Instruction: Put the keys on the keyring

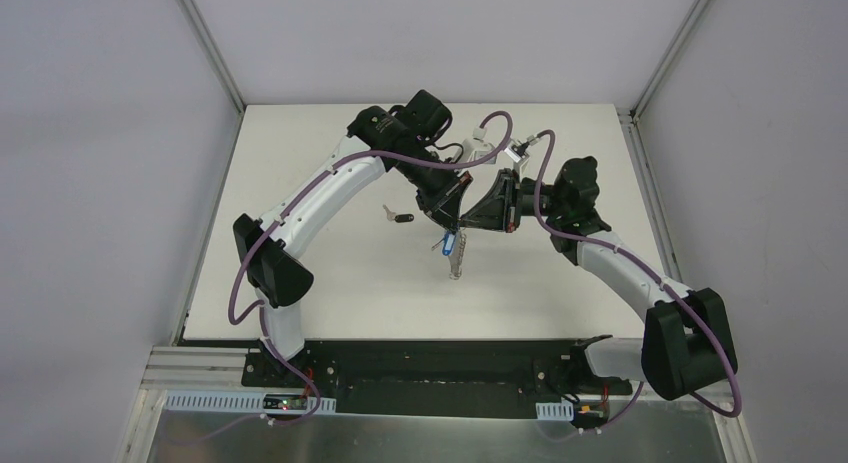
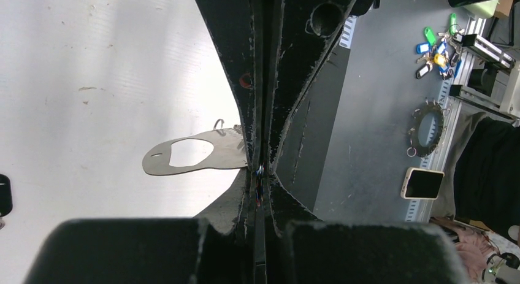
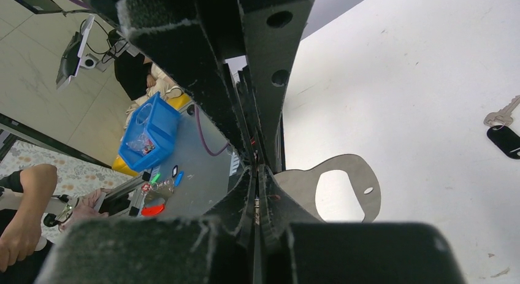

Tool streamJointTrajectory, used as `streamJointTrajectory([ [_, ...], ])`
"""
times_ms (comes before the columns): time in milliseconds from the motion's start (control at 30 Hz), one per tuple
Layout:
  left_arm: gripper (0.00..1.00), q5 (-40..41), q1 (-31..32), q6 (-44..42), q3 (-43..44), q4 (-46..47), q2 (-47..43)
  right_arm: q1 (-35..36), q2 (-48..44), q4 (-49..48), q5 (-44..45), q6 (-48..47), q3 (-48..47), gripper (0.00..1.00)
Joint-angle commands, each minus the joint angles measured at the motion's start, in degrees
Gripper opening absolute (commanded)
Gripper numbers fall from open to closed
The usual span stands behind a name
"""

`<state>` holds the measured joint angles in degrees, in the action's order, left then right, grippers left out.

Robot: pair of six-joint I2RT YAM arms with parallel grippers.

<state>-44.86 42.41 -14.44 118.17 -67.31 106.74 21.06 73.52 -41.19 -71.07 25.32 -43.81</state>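
The keyring (image 2: 230,154) is held above the middle of the counter (image 1: 330,283), pinched from two sides. In my wrist views it shows as a thin grey plate with an oval opening and a small hole at its free end. A little wire clip (image 2: 219,124) sits on one edge. My left pincer (image 2: 260,167) is closed tight on one side of it, and my right pincer (image 3: 257,173) is closed on the same end from the other side, so the two meet nose to nose.

The blue-tagged key (image 1: 449,244) is just below that meeting point, close to the keyring. I cannot tell whether it hangs from it. The black-headed key (image 1: 403,219) lies on the counter a little to the left, apart from both pincers.

My left arm arches up toward the far edge and folds back to the centre. My right arm bends at the elbow and reaches in leftward.
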Motion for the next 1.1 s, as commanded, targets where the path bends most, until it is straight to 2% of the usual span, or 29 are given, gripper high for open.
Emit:
streamJointTrajectory([
  [0,0.0,-1.1,0.7,-1.2,1.1,-0.9,-0.5,0.3,-0.1,-0.8,0.4,-1.3,-2.6,0.0],
  [67,0.01,-0.7,0.6,-1.8,0.7,-0.3,-1.3,0.1,-0.4,-0.8,1.2,-1.3,-2.6,0.0],
  [133,0.1,-0.9,0.2,-1.3,-0.7,1.8,-2.8,-0.3,-0.6,-1.0,2.3,-0.8,-2.7,0.0],
  [267,0.2,-3.2,-1.2,1.9,-4.9,8.7,-6.2,-1.3,-0.3,-4.0,4.2,3.2,-2.5,0.0],
  [500,0.22,-5.0,-2.2,5.1,-6.3,12.7,-6.9,-3.0,0.4,-10.8,6.3,9.9,-1.3,0.0],
  [767,0.12,-5.6,-2.4,6.5,-6.6,14.7,-6.4,-3.3,0.6,-12.5,6.6,11.5,-0.5,0.0],
  [900,0.0,-6.0,-2.6,6.8,-6.6,15.0,-6.1,-3.5,0.8,-14.2,6.6,12.7,-0.1,0.0],
  [1067,0.0,-5.5,-2.8,5.6,-4.6,11.8,-5.1,-4.4,0.4,-14.5,5.3,11.6,0.6,0.0],
])
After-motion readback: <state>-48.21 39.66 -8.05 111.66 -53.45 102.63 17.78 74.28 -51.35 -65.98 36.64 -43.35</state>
